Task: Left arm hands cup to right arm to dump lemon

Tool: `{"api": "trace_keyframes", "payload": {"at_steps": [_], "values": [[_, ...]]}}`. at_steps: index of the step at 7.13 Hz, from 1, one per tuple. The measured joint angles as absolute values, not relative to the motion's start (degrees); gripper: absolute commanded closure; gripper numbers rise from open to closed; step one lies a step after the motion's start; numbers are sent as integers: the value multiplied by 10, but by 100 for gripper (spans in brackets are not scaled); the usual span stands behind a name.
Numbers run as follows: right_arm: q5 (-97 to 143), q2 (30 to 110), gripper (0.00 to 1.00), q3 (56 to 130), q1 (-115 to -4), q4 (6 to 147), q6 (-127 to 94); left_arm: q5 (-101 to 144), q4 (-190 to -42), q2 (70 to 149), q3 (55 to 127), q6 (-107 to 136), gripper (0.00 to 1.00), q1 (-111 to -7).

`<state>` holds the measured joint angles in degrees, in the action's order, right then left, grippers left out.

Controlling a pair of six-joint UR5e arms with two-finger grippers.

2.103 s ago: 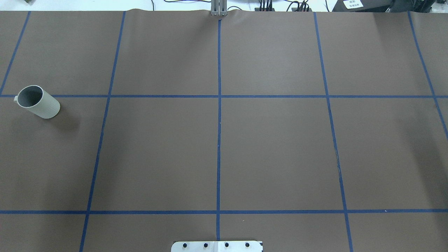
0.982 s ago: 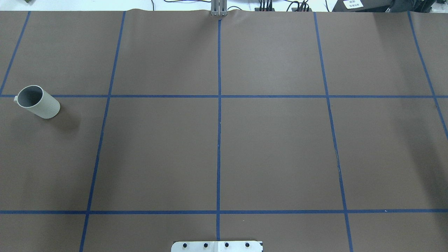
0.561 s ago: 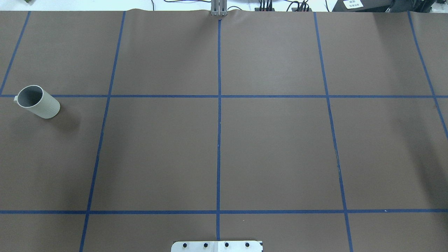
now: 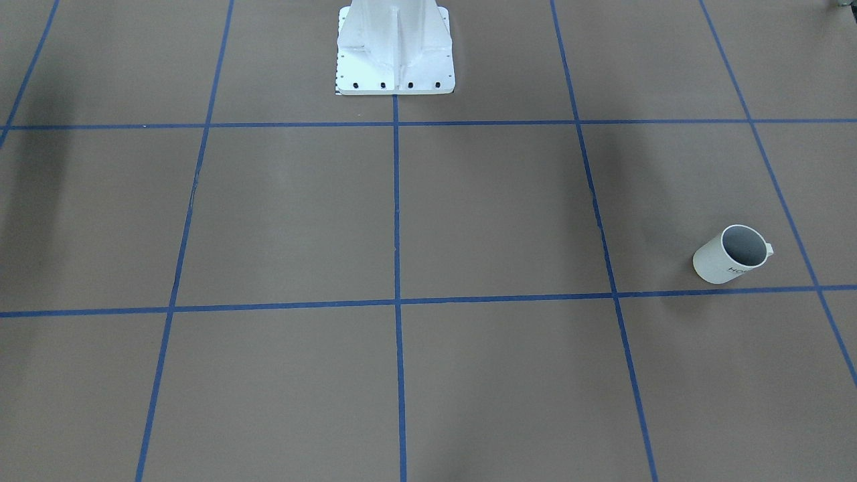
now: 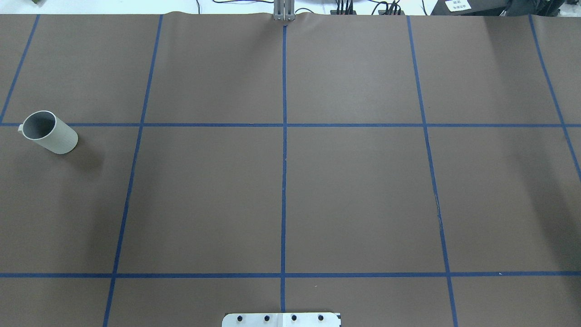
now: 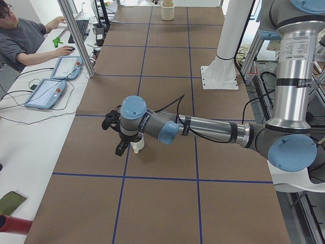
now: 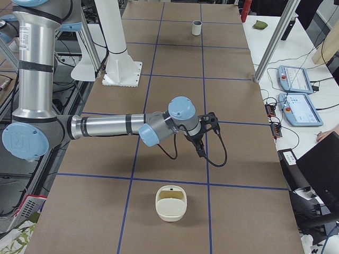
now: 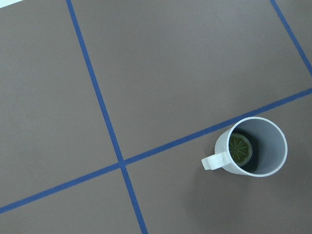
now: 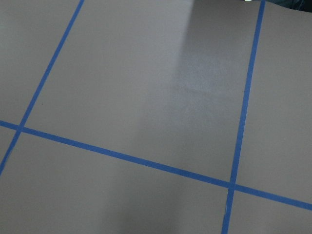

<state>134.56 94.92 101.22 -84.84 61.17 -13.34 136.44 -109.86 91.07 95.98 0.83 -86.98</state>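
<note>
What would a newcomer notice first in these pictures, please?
The white cup stands near the left edge of the table, the lemon lying in its bottom. In the side views the left arm stretches high over the table near it, and the right arm reaches out near a cream bin.

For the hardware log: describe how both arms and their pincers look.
Both the left arm and the right arm have silver tubes, grey joints and light-blue round caps. A black cable runs along each forearm; the right one's hangs in a loop. The left pincer and right pincer are black; finer detail is too small.
</note>
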Motion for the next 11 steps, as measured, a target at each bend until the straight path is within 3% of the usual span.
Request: {"api": "trace_keyframes", "payload": {"at_steps": [7, 8, 9, 11], "values": [[1293, 872, 1, 1012, -737, 606, -244, 1316, -1233, 906, 923, 399, 0, -727], [1291, 871, 1, 1012, -734, 606, -247, 1293, -1241, 905, 922, 446, 4, -707], [1290, 870, 1, 1012, -733, 606, -248, 1282, -1247, 902, 922, 477, 16, -693], [1290, 871, 1, 1012, -732, 605, -249, 1258, -1257, 891, 921, 510, 29, -674]]}}
